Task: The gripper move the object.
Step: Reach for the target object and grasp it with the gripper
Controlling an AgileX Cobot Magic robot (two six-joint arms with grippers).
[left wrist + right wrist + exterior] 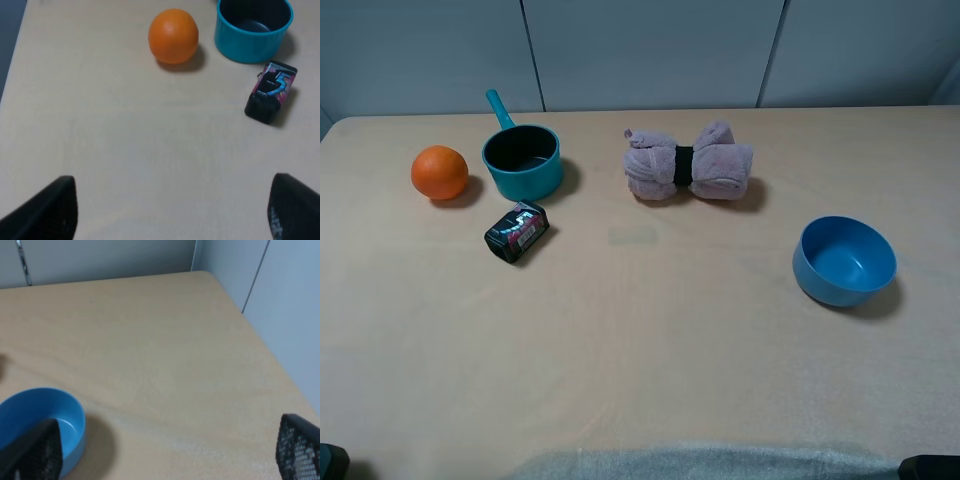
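The round, medium-blue plastic bowl (845,262) stands upright and empty on the matte beige table (650,350), on its right side, well apart from the other items. It is judged light, rigid and smooth-walled, so liable to slip. The thin rim offers the best hold, with one finger inside and one outside.

The black right gripper (165,452) has its jaws wide apart. Both mesh-textured fingers are visible, and the bowl lies near one.

The left gripper (170,212) likewise has its jaws apart, over bare table. A dimpled orange (173,36), a teal saucepan (254,30) and a glossy black packet (271,91) lie beyond it.
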